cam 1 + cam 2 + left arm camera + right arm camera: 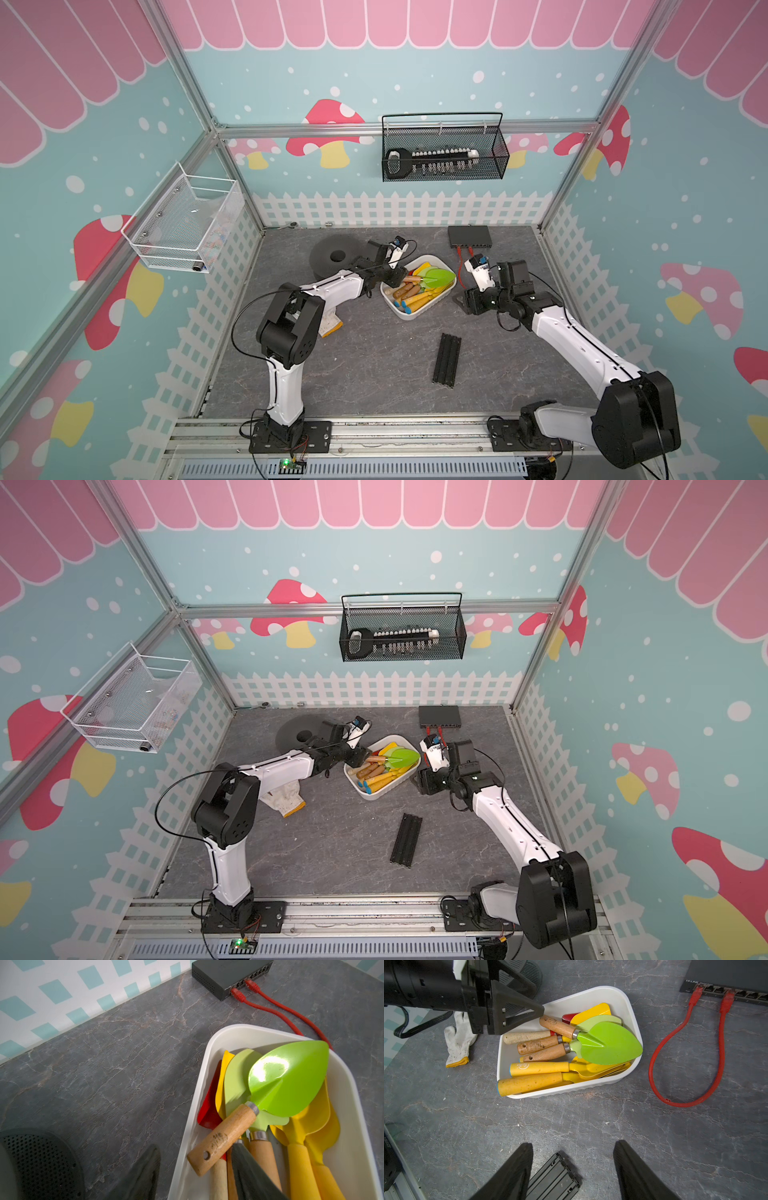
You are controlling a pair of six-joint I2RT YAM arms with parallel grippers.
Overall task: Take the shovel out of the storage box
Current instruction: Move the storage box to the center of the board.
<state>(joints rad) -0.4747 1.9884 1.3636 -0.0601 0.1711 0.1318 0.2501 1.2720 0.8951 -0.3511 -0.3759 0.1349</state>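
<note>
Currently the left arm [332, 286] rises from its base at the near edge of the surface [353, 374] and folds at the elbow. Its forearm reaches toward the far edge, with the wrist dropped low at the left end of the storage box [409, 318]. The left jaws stand partly apart and grip nothing. In the left wrist view, one finger [249, 1167] is down among the handles inside the box, and the other finger [141, 1172] is outside its wall, over the surface. The wooden handle [222, 1138] of the top shovel lies between them.

The right arm [582, 345] stretches from the near right corner along the right edge, wrist bent. The right jaws are spread wide and empty, hanging just right of the box. In the right wrist view, a black aluminium extrusion [556, 1178] shows between the fingers [512, 1172].

The box sits around the middle of the surface, nearer the far edge, between the two arms. Its long axis runs diagonally from near left to far right. The green shovel [608, 1045] lies on top of a pile of yellow shovels [537, 1068], a pale green one and a red one. Its long axis runs roughly left to right, with the handle toward the left arm and the pointed blade tip [452, 276] toward the right edge.

A network switch [469, 237] with a red patch cable [654, 1068] stands at the far edge. A white work glove [286, 800] lies under the left arm.
</note>
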